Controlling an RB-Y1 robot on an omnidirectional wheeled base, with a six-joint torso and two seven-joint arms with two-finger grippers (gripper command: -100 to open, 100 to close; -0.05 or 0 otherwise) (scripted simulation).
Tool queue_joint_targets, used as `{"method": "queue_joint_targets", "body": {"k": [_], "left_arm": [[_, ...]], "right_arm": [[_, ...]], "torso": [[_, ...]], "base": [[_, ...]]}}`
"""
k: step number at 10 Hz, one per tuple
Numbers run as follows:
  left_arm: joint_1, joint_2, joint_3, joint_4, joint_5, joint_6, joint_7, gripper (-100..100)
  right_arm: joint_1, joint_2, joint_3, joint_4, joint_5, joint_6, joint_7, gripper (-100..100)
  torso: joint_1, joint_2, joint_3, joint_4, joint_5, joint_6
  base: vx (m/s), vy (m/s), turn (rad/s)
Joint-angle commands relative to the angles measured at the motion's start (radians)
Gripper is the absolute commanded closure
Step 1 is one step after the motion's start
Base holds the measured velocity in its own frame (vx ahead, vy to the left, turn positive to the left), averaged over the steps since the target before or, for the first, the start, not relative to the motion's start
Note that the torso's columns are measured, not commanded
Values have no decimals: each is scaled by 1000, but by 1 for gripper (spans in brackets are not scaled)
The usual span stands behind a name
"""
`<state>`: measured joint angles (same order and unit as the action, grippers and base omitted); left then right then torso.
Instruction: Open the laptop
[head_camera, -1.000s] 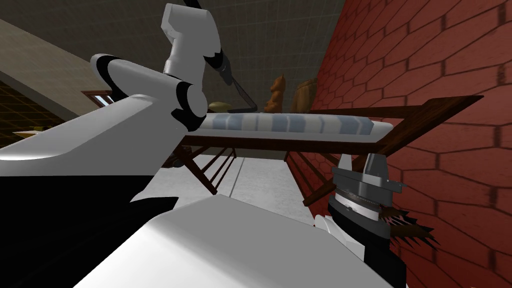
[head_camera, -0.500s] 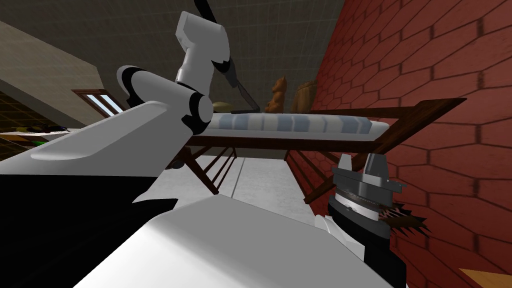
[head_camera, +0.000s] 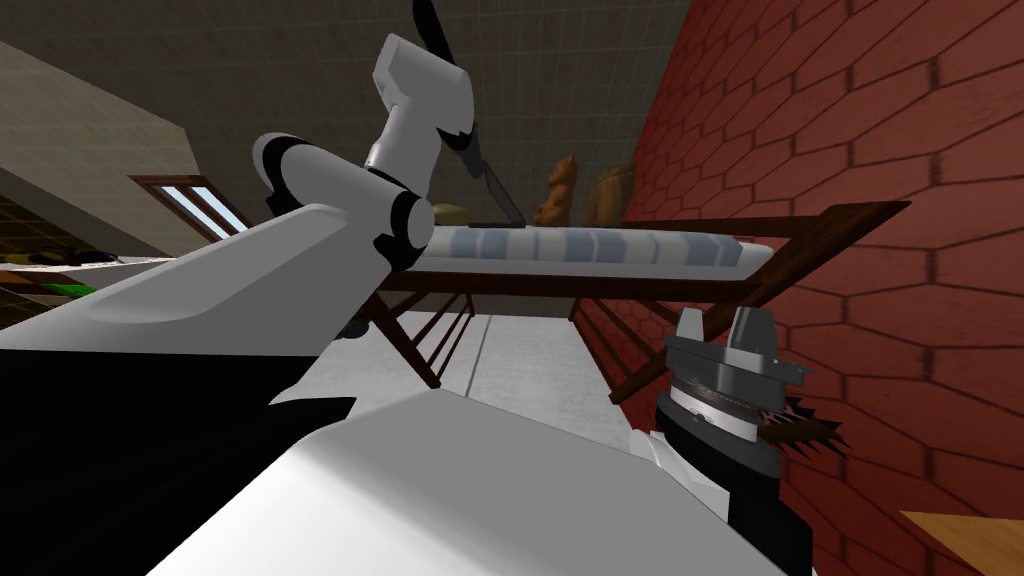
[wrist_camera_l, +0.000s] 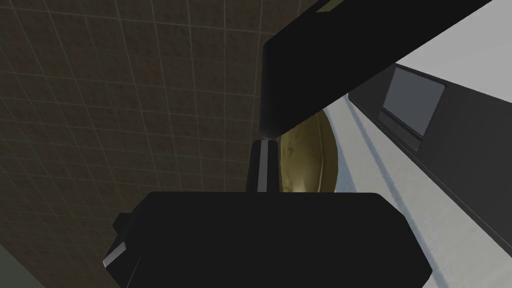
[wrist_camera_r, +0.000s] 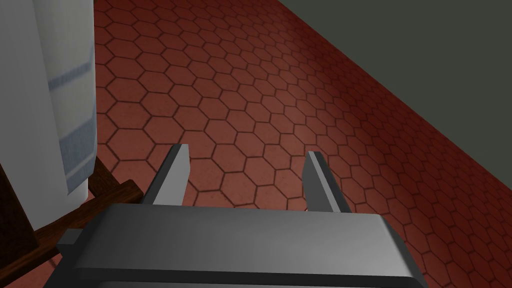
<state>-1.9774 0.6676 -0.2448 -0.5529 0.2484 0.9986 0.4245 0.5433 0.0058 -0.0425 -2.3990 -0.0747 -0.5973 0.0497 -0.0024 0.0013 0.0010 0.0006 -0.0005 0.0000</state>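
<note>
Black laptop (head_camera: 503, 197) on the bed's (head_camera: 620, 247) far end shows its lid (wrist_camera_l: 350, 55) steeper than a second ago, left claw (wrist_camera_l: 263, 147) pinched narrow against the lid's edge, so opening looks nearly done; right claw (wrist_camera_r: 246, 151) wide beside the bed.

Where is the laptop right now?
In the head view the laptop sits half open on the bed's striped mattress, left of the brown toy bear, its lid pushed by the left gripper.
</note>
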Motion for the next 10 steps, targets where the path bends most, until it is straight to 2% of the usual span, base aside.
{"method": "queue_joint_targets", "body": {"k": [1,3,4,5,6,8,10], "left_arm": [[20,-34,-49,-25,-16,-14,77,100],[20,-34,-49,-25,-16,-14,155,100],[20,-34,-49,-25,-16,-14,164,100],[21,-34,-49,-26,-16,-12,154,100],[13,-28,-69,-21,-33,5,151,-100],[7,-23,-88,-17,-50,23,145,-100],[3,-20,-100,-14,-61,34,141,-100]], "right_arm": [[0,0,0,0,0,0,0,0],[0,0,0,0,0,0,0,0],[0,0,0,0,0,0,0,0],[0,0,0,0,0,0,0,0],[0,0,0,0,0,0,0,0],[0,0,0,0,0,0,0,0],[0,0,0,0,0,0,0,0]], "torso": [[-3,-2,-2,-1,-1,0],[5,-1,-1,0,1,0],[3,-1,-1,0,1,-1],[-1,-3,-2,-1,0,0],[-2,-4,-2,-1,-1,0],[-8,-6,-4,-2,-3,1],[0,-2,-2,-1,0,0]], "base": [[-57,107,-70],[-58,103,-37],[-13,17,13],[0,0,0],[48,-91,41],[71,-176,40],[59,-145,25]]}}
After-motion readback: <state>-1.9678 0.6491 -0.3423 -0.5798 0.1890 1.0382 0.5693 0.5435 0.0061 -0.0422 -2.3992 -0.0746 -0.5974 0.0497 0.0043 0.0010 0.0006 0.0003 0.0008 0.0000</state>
